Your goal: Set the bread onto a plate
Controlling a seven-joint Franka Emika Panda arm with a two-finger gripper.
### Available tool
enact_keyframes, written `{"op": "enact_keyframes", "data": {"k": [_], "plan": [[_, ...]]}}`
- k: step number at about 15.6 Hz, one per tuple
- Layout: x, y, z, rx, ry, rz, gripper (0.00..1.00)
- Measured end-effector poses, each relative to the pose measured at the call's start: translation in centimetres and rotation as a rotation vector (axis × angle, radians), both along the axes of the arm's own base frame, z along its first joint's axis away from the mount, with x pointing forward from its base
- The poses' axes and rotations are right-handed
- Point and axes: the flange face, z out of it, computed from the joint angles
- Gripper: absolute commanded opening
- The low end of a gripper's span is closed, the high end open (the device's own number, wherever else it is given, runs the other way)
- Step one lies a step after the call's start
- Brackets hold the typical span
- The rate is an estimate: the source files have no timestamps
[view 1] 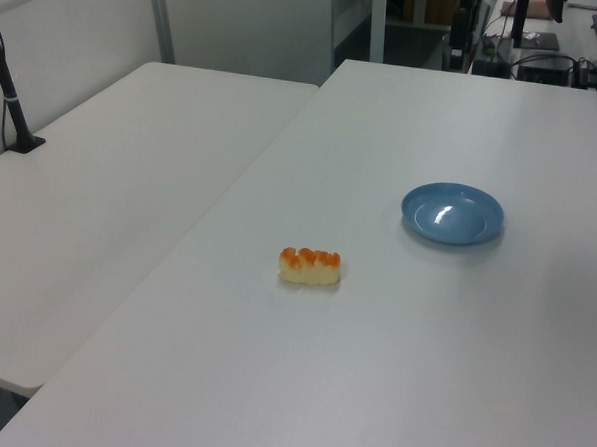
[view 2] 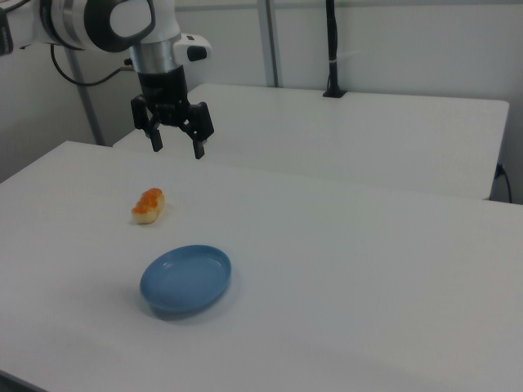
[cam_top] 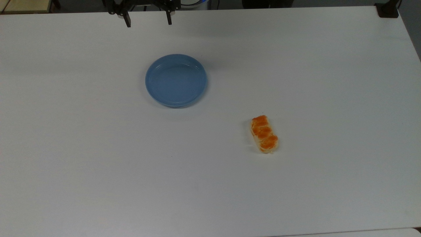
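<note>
The white table [cam_top: 98,164] carries everything. The light-blue plate [cam_top: 176,80] is seen nearer the far edge in the top view, bare. The gripper [cam_top: 148,20] is held high above that far edge, fingers spread wide apart with nothing between them. The bread [cam_top: 264,134] lies well apart from the plate, toward the near right of the table in the top view: an oblong pale loaf topped by three glossy orange-brown lumps. It is judged light and soft, best pinched gently across its short width at the middle.

You have a white tabletop [cam_top: 98,171], a second table [view 1: 111,174] beside it, a black pole [view 1: 7,93] there
</note>
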Motion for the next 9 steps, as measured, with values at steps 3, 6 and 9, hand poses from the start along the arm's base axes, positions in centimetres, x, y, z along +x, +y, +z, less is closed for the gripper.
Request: {"op": "enact_keyframes", "data": {"k": [3,6,9], "plan": [[0.3,0.0,0.0,0.0,-0.022,0.0,1.0],[0.8,0.4,-0.5,-0.001,-0.033,0.006,1.0],[1.6,1.5,-1.3,-0.003,-0.043,0.024,1.0]]}}
